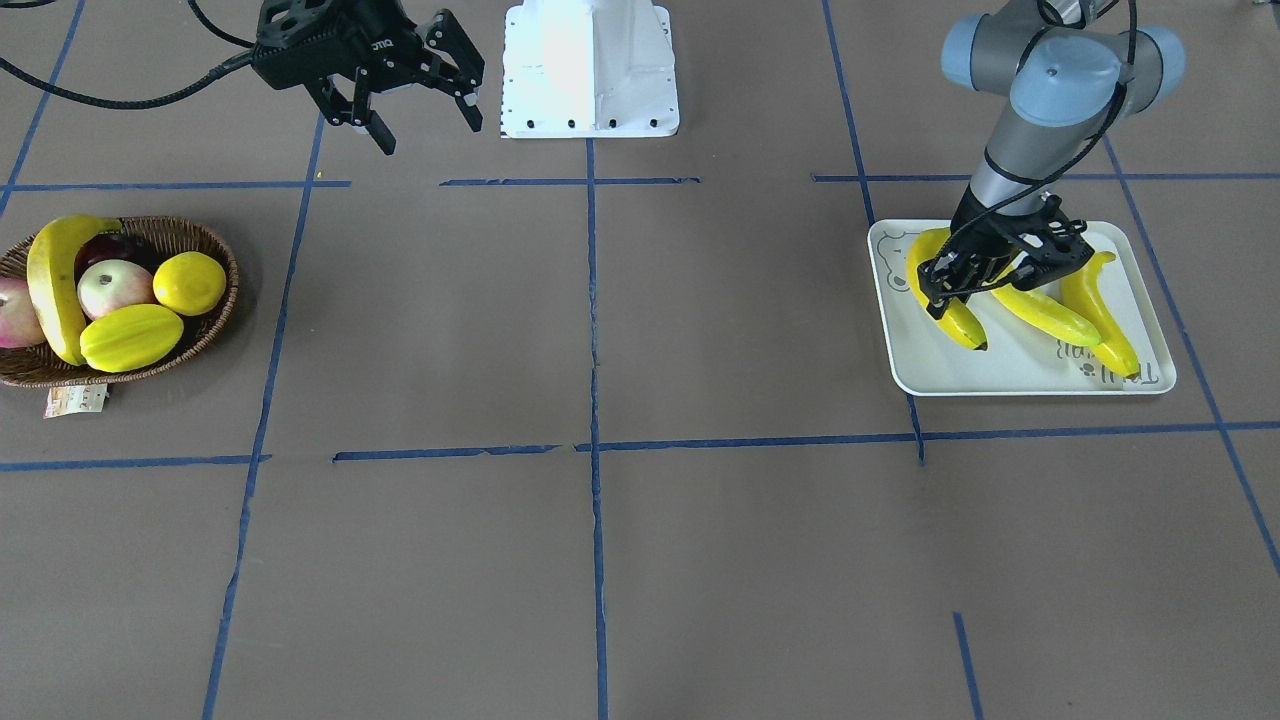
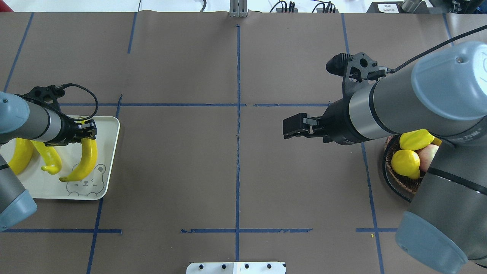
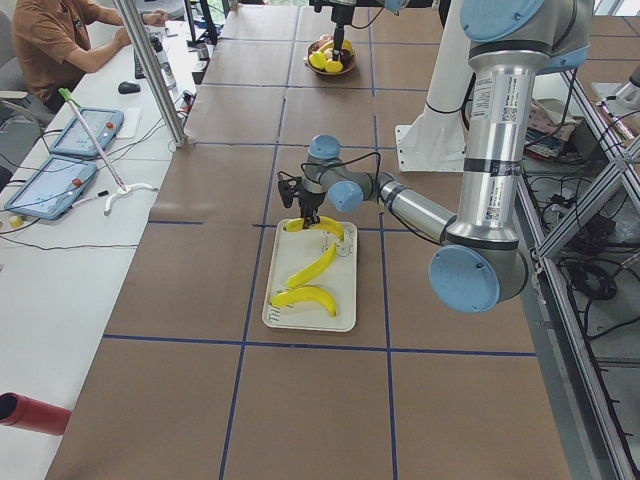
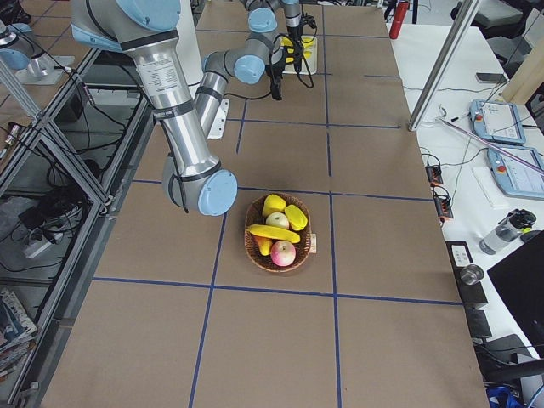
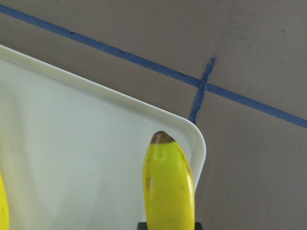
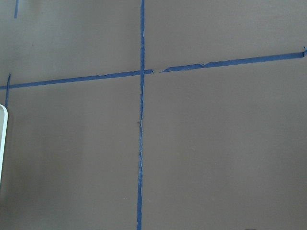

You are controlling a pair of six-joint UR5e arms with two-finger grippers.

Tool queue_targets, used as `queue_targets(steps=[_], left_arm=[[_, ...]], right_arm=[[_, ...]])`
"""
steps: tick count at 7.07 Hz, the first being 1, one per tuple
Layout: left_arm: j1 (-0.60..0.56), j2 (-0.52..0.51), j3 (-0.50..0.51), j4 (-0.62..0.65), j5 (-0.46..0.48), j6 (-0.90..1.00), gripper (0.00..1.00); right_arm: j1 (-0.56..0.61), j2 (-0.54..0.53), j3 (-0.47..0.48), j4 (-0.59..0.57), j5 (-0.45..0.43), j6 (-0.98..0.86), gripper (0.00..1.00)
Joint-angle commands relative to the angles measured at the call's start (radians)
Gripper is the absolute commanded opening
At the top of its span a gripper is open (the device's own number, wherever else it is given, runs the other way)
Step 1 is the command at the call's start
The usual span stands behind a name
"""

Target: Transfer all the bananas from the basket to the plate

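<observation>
Last banana [image 1: 50, 290]: lay curved across the middle of the basket [image 1: 225, 260], judged light, firm, glossy-slippery, best pinched mid-body; right gripper [image 1: 430, 135] spread empty, clear of the basket; left gripper [image 2: 88, 133] seemingly closed on the third banana [image 2: 85, 163], above the plate.

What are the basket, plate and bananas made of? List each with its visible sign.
Basket: woven brown wicker or rattan, matte; strands show at the rim.
Plate: probably plastic or melamine; smooth, pale, printed bear.
Bananas: glossy, evenly yellow skin; perhaps plastic replicas, but real fruit is possible.
</observation>
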Motion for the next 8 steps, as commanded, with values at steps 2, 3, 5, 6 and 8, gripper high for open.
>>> queue_targets(steps=[2, 3, 5, 6, 8], left_arm=[[-0.047, 0.052, 0.089, -0.122, 0.0, 0.057, 0.0], [-0.068, 0.083, 0.091, -0.133, -0.001, 0.103, 0.0], [-0.085, 0.085, 0.076, -0.133, -0.006, 0.105, 0.99], [-0.087, 0.086, 0.066, -0.133, -0.007, 0.104, 0.99], [-0.088, 0.086, 0.013, -0.131, -0.056, 0.104, 0.99]], right_arm=[[0.0, 0.002, 0.0, 0.0, 0.002, 0.0, 1.0], [0.0, 0.002, 0.0, -0.001, 0.002, 0.0, 1.0], [0.001, 0.002, 0.002, -0.001, 0.002, 0.0, 1.0], [0.003, 0.001, 0.005, -0.002, 0.002, 0.0, 1.0], [0.011, -0.033, 0.011, -0.002, -0.001, 0.0, 1.0]])
